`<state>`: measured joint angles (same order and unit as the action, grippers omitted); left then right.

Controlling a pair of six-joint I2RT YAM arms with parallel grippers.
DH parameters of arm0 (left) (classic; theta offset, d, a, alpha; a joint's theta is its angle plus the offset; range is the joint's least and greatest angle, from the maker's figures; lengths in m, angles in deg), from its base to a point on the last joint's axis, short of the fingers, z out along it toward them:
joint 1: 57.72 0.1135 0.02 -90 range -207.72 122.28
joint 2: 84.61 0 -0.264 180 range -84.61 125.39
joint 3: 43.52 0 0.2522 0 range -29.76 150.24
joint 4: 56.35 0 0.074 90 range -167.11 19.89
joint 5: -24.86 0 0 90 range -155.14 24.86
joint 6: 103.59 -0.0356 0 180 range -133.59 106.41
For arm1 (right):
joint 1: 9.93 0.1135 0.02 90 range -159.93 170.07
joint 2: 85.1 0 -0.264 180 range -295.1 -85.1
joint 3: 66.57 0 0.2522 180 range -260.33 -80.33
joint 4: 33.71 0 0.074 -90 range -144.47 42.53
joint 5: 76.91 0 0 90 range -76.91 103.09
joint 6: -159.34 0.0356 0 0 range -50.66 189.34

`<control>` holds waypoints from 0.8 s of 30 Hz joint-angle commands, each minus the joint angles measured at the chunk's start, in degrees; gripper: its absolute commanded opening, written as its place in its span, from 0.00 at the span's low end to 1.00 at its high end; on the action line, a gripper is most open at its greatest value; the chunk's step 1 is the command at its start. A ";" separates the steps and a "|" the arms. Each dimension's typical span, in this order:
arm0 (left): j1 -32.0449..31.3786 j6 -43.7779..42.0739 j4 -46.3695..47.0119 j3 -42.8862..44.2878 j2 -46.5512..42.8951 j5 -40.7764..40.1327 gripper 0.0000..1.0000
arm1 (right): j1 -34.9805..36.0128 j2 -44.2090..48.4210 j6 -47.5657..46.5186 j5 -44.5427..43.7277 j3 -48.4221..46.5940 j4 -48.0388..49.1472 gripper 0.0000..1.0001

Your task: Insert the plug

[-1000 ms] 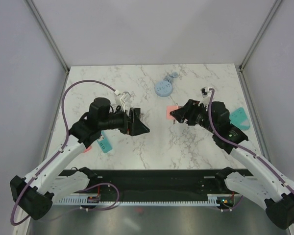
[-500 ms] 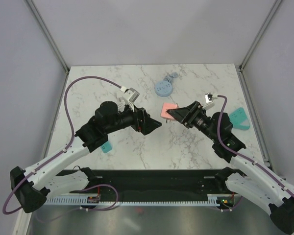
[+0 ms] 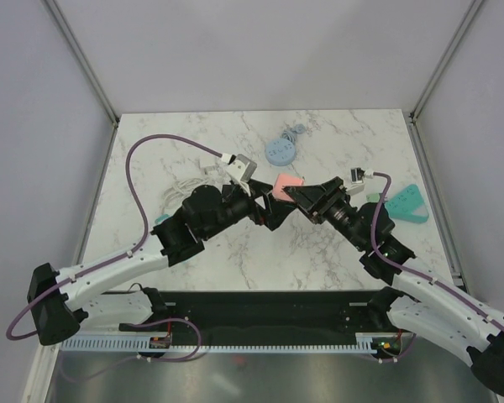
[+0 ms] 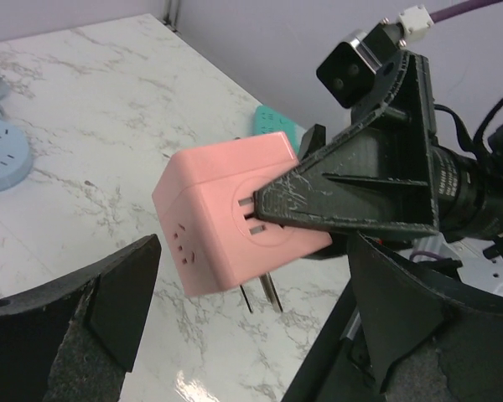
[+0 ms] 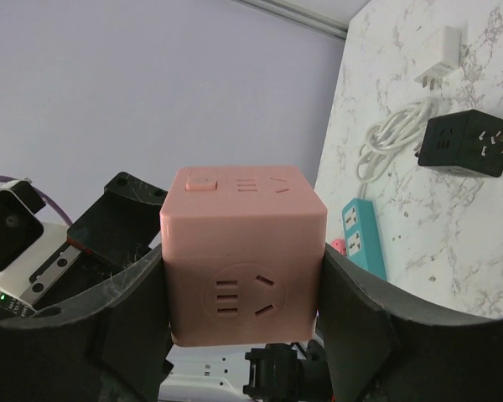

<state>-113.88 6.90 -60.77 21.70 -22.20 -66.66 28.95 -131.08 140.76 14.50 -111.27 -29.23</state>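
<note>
Over the marble table (image 3: 336, 155), your right gripper (image 5: 241, 289) pinches the pink cube (image 4: 218, 209), left gripper (image 4: 253, 322) spread; it looks rigid, light and slick, so grip 2 flat faces.

A pink cube (image 5: 241, 251) is being clamped between the two black fingers (image 5: 356, 322) of the right gripper (image 5: 243, 310), its socket face being turned toward the lens. Behind it, a white camera (image 5: 12, 230) and a black housing (image 5: 117, 205) are being partly hidden by the left-hand finger. On the counter (image 5: 436, 243), an adapter (image 5: 440, 50), a coiled cable (image 5: 394, 138) and a black cube (image 5: 469, 144) are being shown out from the wall-side edge, while a teal strip (image 5: 365, 239) is being shown close to that edge.
</note>
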 commanded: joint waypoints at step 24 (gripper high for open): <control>-4.66 -9.94 15.44 -2.95 4.30 -11.67 0.60 | 7.71 -0.69 5.49 -7.30 0.70 9.36 0.43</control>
<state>-118.56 -0.97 -49.97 18.27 -16.65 -78.07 35.18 -132.83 145.96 5.39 -110.57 -23.94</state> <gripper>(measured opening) 0.854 0.687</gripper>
